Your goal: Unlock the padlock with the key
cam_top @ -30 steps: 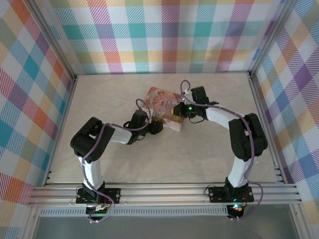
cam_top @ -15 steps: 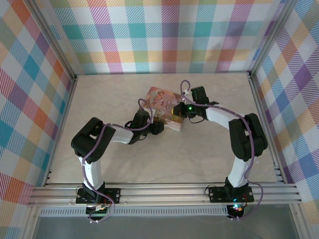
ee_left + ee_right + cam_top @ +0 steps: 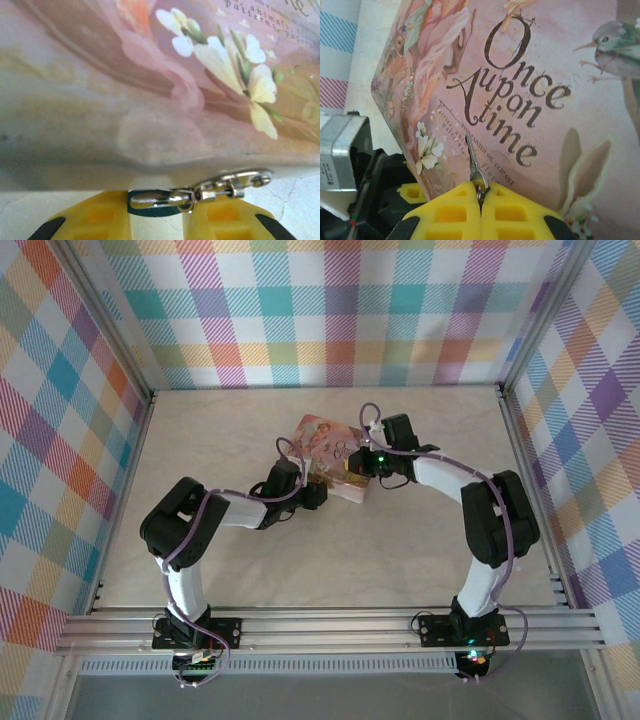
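Left wrist view: your left gripper (image 3: 157, 214) sits low against the side wall of the pink tin box (image 3: 150, 75). Its two yellow pads (image 3: 95, 220) are drawn in on either side of the padlock (image 3: 152, 204) and pinch it. You can see a dark blue sliver of body and a silvery shackle lying across the gap. A small silvery clasp runs on to the right, past the right pad. The padlock is just in front of the box's lower edge, close above the desk (image 3: 250, 560); whether it touches the box, you cannot tell.

Right wrist view: your right gripper (image 3: 481, 209) has its pads pressed together on the key (image 3: 471, 156). A small ring shows at the seam, and the thin dark blade stands up out of it, tilted slightly left. The blade lies in front of the box lid, below the lettering "Once upon a time"; contact with the lid cannot be judged.

Top view: the box lies in the far half of the desk, roughly midway between the left and right edges, turned at an angle. Your left gripper is at its near-left side and your right gripper at its near-right side, the two close together. Padlock and key are too small to make out here
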Controlling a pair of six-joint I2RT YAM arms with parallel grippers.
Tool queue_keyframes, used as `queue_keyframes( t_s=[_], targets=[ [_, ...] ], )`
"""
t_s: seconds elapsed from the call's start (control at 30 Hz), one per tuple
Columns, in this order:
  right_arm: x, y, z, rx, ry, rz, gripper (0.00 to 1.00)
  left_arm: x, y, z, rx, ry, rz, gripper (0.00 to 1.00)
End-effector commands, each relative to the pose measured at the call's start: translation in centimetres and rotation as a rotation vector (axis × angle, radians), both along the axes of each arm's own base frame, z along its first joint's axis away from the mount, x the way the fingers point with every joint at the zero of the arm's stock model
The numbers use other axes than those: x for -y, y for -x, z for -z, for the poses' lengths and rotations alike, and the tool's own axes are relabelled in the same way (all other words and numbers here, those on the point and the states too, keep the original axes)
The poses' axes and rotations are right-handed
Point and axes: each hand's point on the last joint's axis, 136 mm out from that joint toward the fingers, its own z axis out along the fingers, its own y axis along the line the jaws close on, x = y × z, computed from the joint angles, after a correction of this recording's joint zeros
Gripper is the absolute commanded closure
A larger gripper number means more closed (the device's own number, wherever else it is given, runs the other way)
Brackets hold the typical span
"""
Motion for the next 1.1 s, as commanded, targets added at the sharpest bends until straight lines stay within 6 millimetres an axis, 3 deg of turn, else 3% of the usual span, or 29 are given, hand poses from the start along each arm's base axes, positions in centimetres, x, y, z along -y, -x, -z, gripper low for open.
queue_keyframes(
  t_s=[0.0,0.13,0.27,0.57,0.8,1.07],
  targets=[
    [1.0,0.9,-2.0,0.098,0.052,-0.012,1.0,1.3,-0.2,-4.3,0.038,0.084,0.01,0.76],
    [1.7,2.6,-3.9,0.211,0.055,-0.042,1.0,1.1,0.5,-5.0,-0.022,0.102,-0.008,0.76],
    [2.1,5.2,-4.4,0.304,0.097,-0.079,1.0,1.3,1.1,-6.0,-0.102,0.126,-0.015,0.77],
    [1.0,10.3,-2.2,0.39,0.107,-0.133,1.0,2.0,1.8,-8.6,-0.219,0.205,-0.036,0.84],
    [0.1,11.8,0.6,0.394,0.133,-0.144,1.0,2.1,2.3,-9.4,-0.305,0.241,-0.076,0.9],
    [-0.8,11.4,1.9,0.401,0.129,-0.101,1.0,2.2,3.0,-9.6,-0.387,0.304,-0.133,0.93]
  ],
)
